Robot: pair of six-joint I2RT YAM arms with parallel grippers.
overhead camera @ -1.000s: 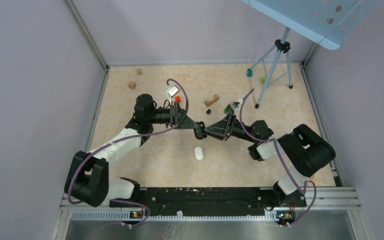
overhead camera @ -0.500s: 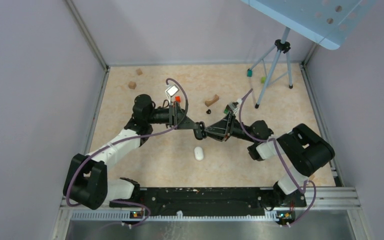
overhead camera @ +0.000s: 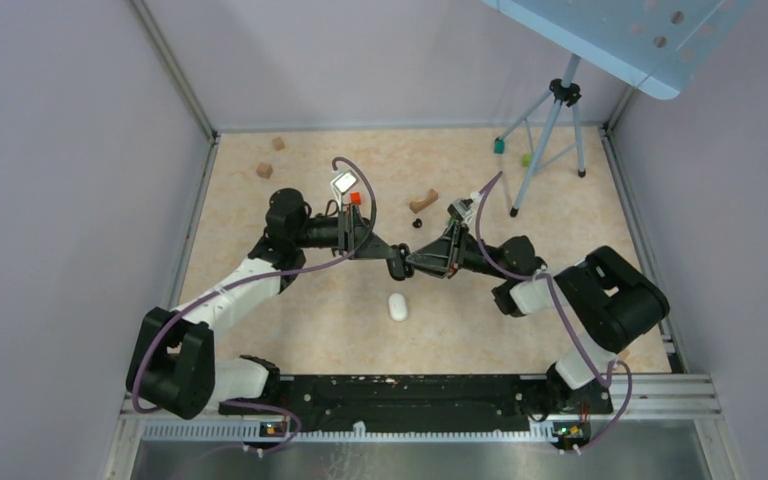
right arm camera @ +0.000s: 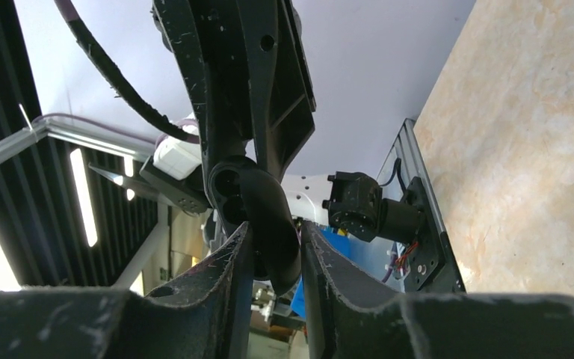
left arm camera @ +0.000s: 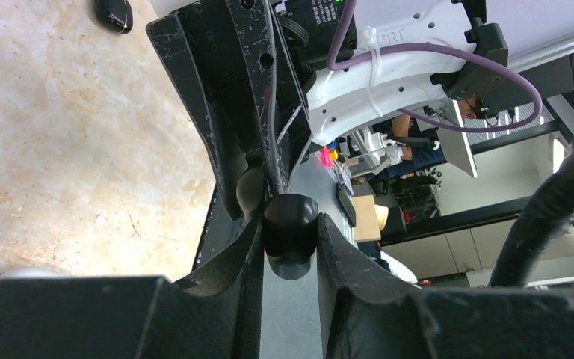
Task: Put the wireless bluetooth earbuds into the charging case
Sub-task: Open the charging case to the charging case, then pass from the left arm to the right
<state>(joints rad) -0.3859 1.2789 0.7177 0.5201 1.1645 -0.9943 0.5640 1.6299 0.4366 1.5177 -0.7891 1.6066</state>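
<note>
Right now both arms meet over the middle of the desk point(overhead camera: 300, 200), tip to tip. My left fingers point(overhead camera: 396, 262) come in from the left and my right fingers point(overhead camera: 414, 262) from the right.

Between them sits a small black rounded piece point(left arm camera: 290, 233). I take it for part of the earbud set, but I cannot tell whether it is the case or an earbud.

From the left wrist, my left fingers are clenched on it, one pad on each side, with its domed end poking out past the tips. The right fingers reach down onto it from above in that view.

From the right wrist, the same black piece point(right arm camera: 269, 235) is squeezed between my right fingers, touching both. A rounder, hollow-looking part of it sits further out, where the left fingers have it.

On the desk, a white oval thing point(overhead camera: 397, 306) lies just to the near side of the meeting point, apart from both sets of fingers. A small black thing point(overhead camera: 417, 223) lies on the far side, near a brown block point(overhead camera: 423, 201).
</note>
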